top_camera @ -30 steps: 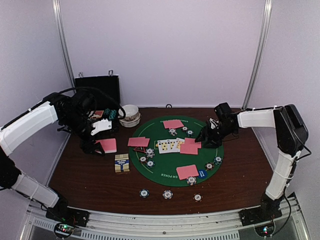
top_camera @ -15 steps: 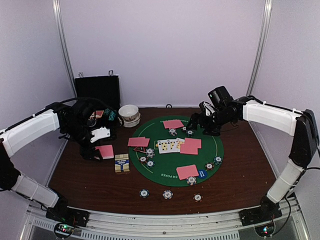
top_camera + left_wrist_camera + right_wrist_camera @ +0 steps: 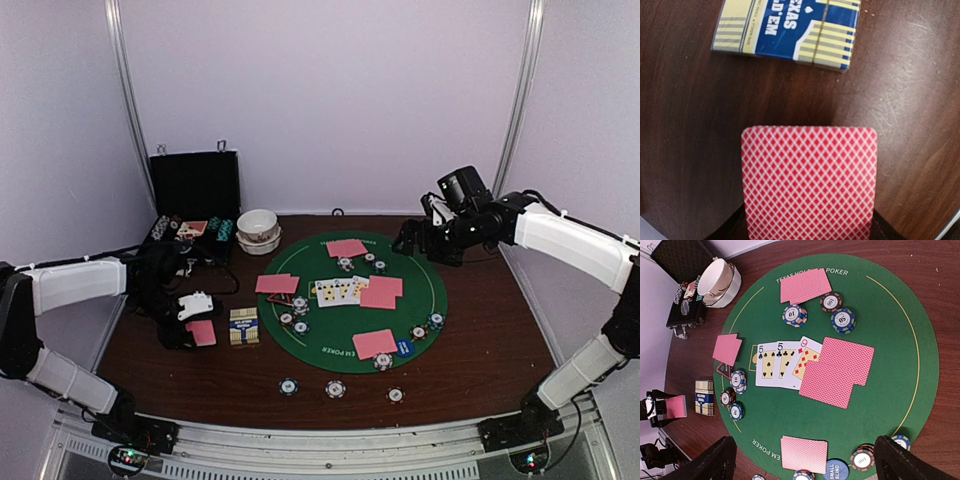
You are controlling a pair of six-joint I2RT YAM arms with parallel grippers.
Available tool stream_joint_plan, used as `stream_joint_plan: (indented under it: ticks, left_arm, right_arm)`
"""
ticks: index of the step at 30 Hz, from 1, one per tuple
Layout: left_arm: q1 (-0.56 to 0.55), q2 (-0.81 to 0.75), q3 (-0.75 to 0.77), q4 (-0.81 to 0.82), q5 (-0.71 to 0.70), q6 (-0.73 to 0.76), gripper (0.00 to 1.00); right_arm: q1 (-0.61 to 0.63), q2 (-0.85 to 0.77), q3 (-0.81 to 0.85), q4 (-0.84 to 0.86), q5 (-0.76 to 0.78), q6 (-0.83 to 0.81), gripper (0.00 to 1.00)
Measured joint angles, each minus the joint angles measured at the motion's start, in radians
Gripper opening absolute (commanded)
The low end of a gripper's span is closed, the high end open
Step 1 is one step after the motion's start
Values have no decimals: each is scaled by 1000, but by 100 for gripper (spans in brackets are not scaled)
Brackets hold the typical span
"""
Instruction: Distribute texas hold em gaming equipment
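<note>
Clamped in the left tool (image 3: pixel 188 332) near left on the table (image 3: pixel 480 345), the pink-backed cards (image 3: pixel 809 180) look light, thin and slippery, best gripped by their side edges; the right tool (image 3: pixel 415 240) stands apart.

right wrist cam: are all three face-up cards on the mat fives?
No, the face-up cards on the green mat show two black fives and a red nine.
</note>
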Motion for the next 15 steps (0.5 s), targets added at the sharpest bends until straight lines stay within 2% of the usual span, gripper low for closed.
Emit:
stream_joint_plan:
  ticks: [6,8,9,10,11,12,13,15]
  left_arm:
    - [0,130,-2,97,-6,11,0]
    - [0,163,5,105,-4,10,16]
    - [0,179,7,108,-2,9,30]
    - [0,187,12,110,2,7,46]
    - [0,188,16,115,5,6,74]
    - [0,188,18,122,8,4,87]
    - [0,186,21,126,13,1,96]
    - [0,184,21,126,27,-1,98]
  right_arm:
    - [0,-23,-57,-6,20,6,100]
    - [0,-36,-72,-11,26,8,99]
    - [0,-41,-76,-13,28,8,100]
    - [0,-46,-78,-14,30,9,100]
    - [0,-52,-81,-14,32,8,100]
    - [0,-59,-84,-14,35,9,100]
    - [0,-65,-85,-16,37,9,99]
    - [0,-72,-85,-17,43,10,100]
